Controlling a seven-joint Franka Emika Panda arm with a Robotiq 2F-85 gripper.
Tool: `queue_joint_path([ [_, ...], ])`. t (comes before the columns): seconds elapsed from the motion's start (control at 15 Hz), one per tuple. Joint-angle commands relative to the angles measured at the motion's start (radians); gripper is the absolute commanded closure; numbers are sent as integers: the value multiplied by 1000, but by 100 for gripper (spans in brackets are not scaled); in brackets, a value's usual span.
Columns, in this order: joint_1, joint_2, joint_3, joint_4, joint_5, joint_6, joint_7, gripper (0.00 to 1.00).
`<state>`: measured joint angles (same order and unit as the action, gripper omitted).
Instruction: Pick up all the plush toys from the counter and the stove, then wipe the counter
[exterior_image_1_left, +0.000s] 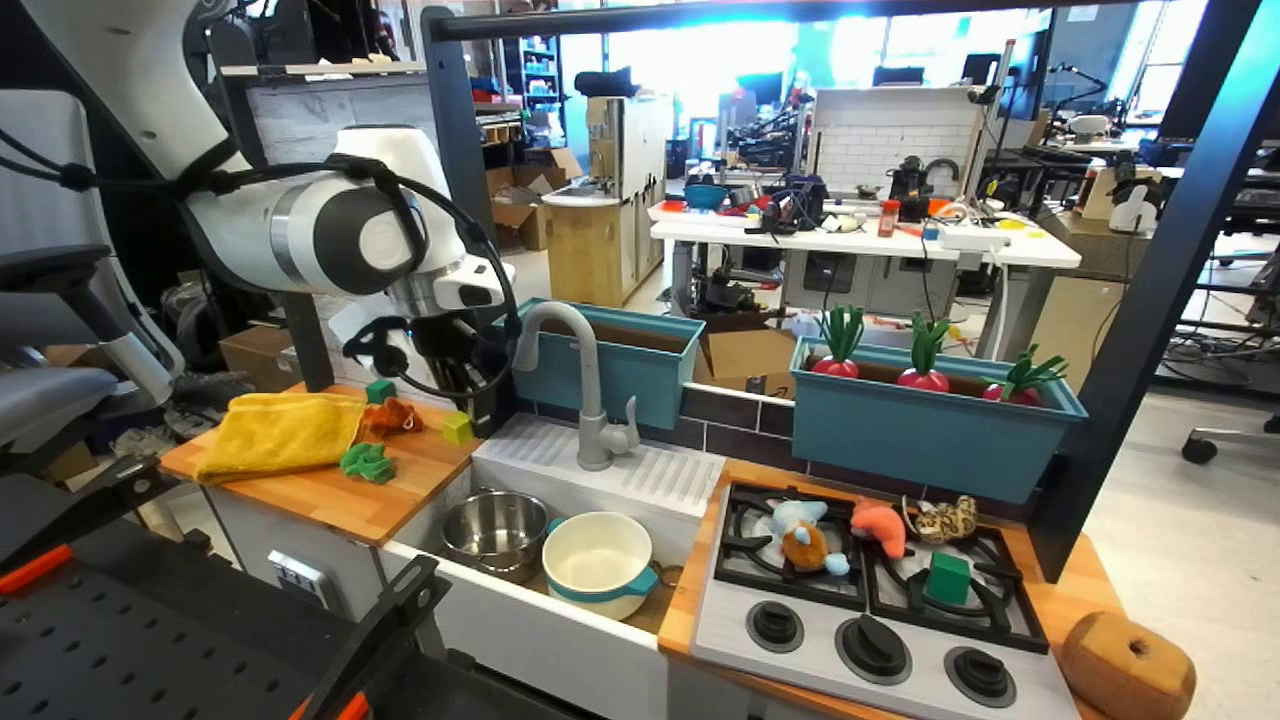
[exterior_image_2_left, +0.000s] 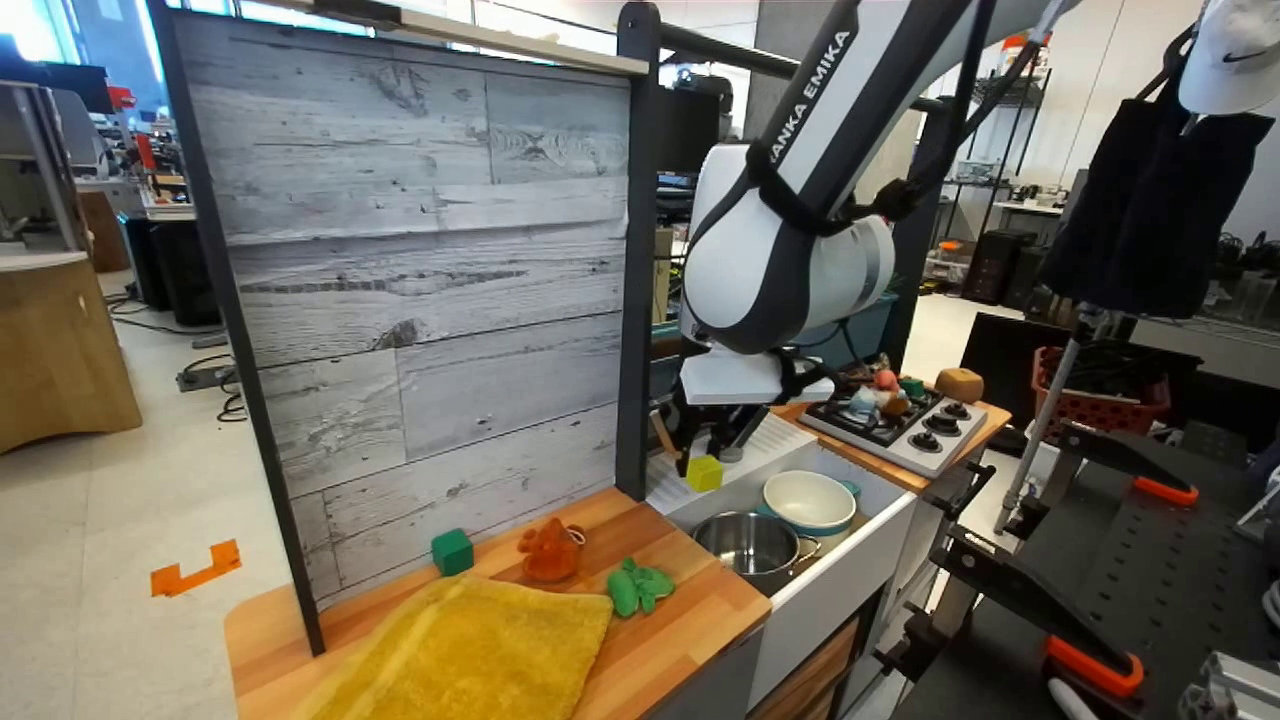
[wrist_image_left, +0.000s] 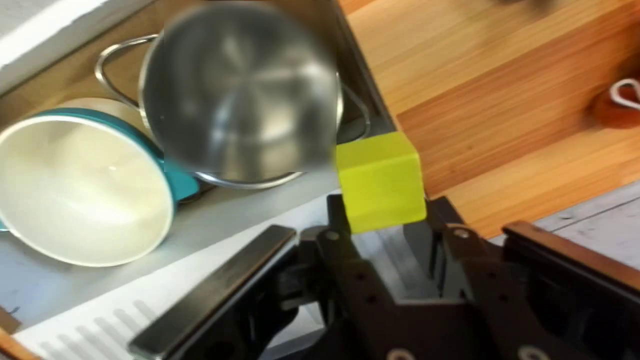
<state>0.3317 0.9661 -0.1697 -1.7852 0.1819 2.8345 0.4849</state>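
Note:
My gripper (wrist_image_left: 387, 215) is shut on a yellow-green cube (wrist_image_left: 382, 185), held in the air near the border between the sink and the counter (exterior_image_1_left: 420, 485). The cube also shows in both exterior views (exterior_image_1_left: 457, 429) (exterior_image_2_left: 704, 473). On the counter lie an orange plush toy (exterior_image_1_left: 393, 418), a green plush toy (exterior_image_1_left: 368, 462) and a green cube (exterior_image_2_left: 452, 552), beside a yellow cloth (exterior_image_1_left: 285, 435). On the stove (exterior_image_1_left: 740, 590) lie a blue-white toy (exterior_image_1_left: 798, 514), an orange-brown toy (exterior_image_1_left: 806, 547), a coral toy (exterior_image_1_left: 880, 526), a spotted toy (exterior_image_1_left: 945, 520) and a green cube (exterior_image_1_left: 947, 578).
The sink holds a steel pot (exterior_image_1_left: 495, 532) and a cream-and-teal pot (exterior_image_1_left: 600, 560). A grey faucet (exterior_image_1_left: 592, 390), teal planters (exterior_image_1_left: 925, 420) and a dark frame post (exterior_image_2_left: 632, 260) stand near the arm. A brown block (exterior_image_1_left: 1128, 665) sits right of the stove.

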Motion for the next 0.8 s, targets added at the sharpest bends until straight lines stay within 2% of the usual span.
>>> queue_joint_path([
  [0.0, 60, -4, -95, -53, -28, -9, 90, 91],
  [0.07, 75, 19, -118, -50, -35, 45, 101, 91],
  [0.2, 93, 59, -147, -20, -46, 29, 129, 91],
  [0.53, 127, 160, -149, 57, -62, 8, 193, 91],
  [0.6, 138, 173, -155, 63, -64, 10, 205, 56],
  [0.67, 146, 182, -156, 68, -64, 17, 214, 40],
  [0.73, 154, 180, -157, 65, -64, 19, 222, 33],
])
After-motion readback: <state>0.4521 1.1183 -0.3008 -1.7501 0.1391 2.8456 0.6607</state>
